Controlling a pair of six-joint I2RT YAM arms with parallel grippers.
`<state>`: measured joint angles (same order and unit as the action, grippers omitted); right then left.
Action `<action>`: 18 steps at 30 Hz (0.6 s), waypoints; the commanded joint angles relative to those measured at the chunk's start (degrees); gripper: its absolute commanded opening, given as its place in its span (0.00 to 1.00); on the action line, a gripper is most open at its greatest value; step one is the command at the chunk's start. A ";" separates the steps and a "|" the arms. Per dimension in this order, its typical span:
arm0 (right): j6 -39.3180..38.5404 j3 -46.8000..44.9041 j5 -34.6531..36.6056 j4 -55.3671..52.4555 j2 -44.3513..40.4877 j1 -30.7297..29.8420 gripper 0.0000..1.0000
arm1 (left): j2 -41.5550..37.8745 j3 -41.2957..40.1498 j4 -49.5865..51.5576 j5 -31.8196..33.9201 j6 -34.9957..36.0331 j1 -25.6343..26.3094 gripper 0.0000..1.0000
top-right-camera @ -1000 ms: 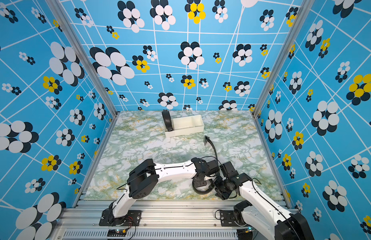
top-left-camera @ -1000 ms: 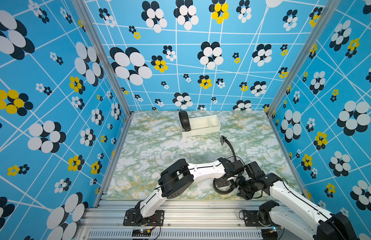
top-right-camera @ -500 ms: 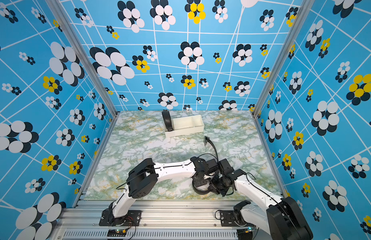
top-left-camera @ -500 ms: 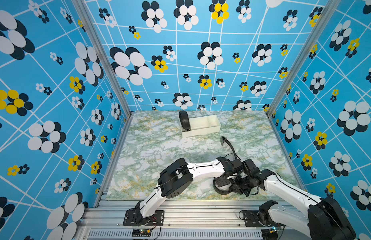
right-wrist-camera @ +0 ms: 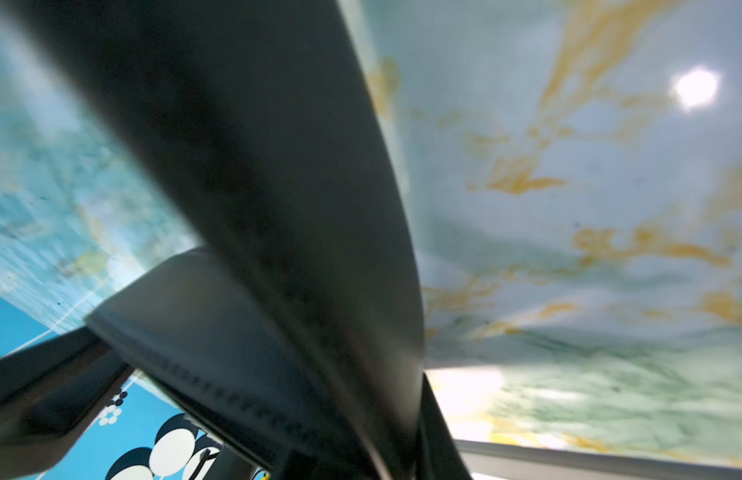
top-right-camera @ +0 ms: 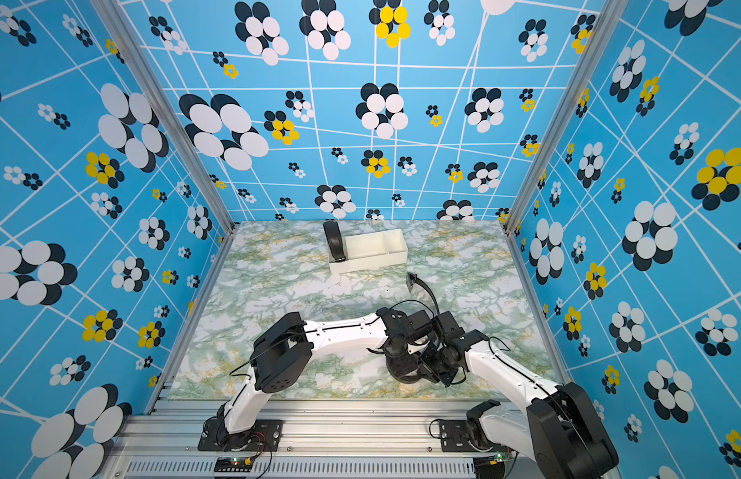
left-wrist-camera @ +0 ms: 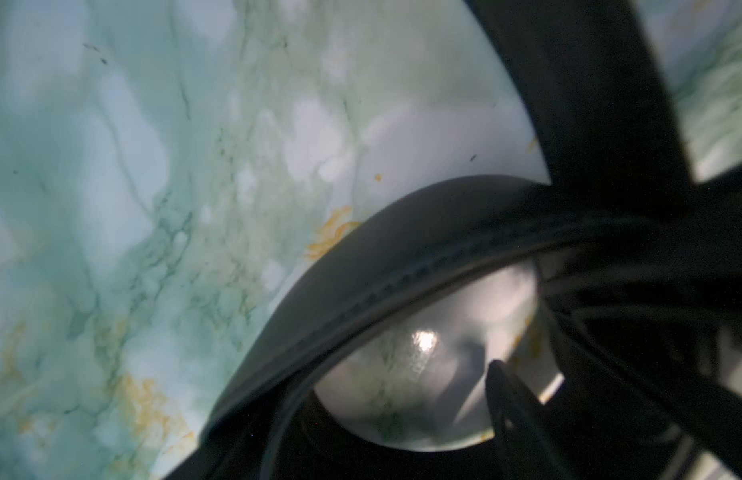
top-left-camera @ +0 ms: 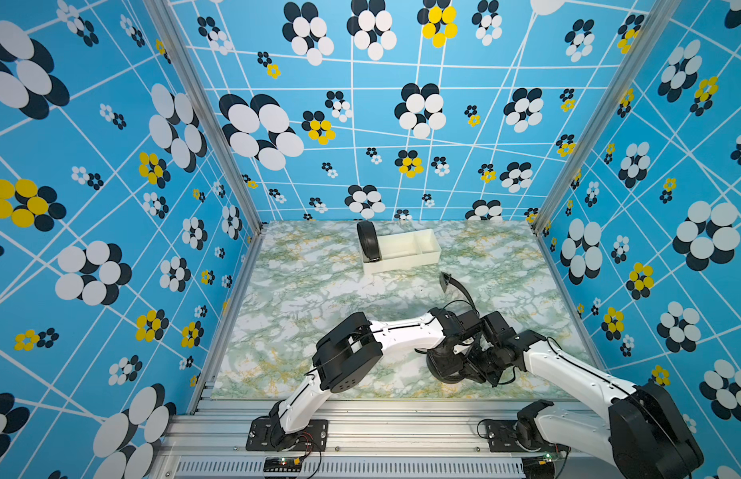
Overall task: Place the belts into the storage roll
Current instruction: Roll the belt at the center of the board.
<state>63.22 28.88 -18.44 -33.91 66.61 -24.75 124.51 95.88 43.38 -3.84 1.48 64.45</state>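
Both top views were bright, evenly lit and sharp; walls (top-left-camera: 111, 207) bowed toward the frame edges. Wrist views were dimmer. Belt (right-wrist-camera: 203, 316), very close up, was dark and out of focus. White glare spot (right-wrist-camera: 695, 87) showed on table (right-wrist-camera: 568, 208), away from belt.

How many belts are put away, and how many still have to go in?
One is done: a coiled black belt stands in the end compartment of the cream-white plastic tray. In hand: the second black belt, partly coiled on the marble-patterned table, with the left gripper and right gripper at its coil; the right jaws pinch it, the left are opening. Left: get it into an empty compartment.
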 commanded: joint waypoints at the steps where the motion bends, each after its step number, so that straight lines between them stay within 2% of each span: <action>1: -2.24 0.10 5.69 -7.46 1.04 -0.42 0.00 | -6.13 -1.10 -4.88 -0.71 -1.38 -3.98 0.84; 5: -3.34 1.94 5.69 -8.11 2.79 0.93 0.00 | -9.55 -1.62 -3.08 -0.93 -2.53 -7.10 0.86; 8: -4.09 3.21 5.94 -9.03 3.32 2.15 0.00 | -10.52 -3.20 -0.46 -0.56 -0.49 -7.89 0.88; 10: -4.48 3.74 6.34 -9.90 3.20 3.15 0.00 | -10.59 -4.04 2.42 2.08 0.80 -8.00 0.88; 11: -4.66 4.12 6.77 -10.68 3.13 3.63 0.00 | -11.31 -5.67 2.40 3.88 0.31 -8.44 0.88; 13: -5.15 4.11 6.60 -11.20 3.18 4.66 0.00 | -13.53 -8.42 0.76 1.40 -1.71 -11.17 0.89; 15: -6.00 3.98 5.72 -10.77 3.20 5.39 0.00 | -14.00 -8.07 2.01 3.41 -2.88 -12.79 0.93; 18: -7.13 3.25 0.84 -2.73 1.24 5.68 0.00 | -12.65 -6.70 3.58 -0.18 -0.29 -12.70 0.92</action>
<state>58.33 32.69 -15.33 -38.72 69.58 -19.33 111.42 88.90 43.42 -4.03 0.64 52.29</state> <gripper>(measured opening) 0.163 0.922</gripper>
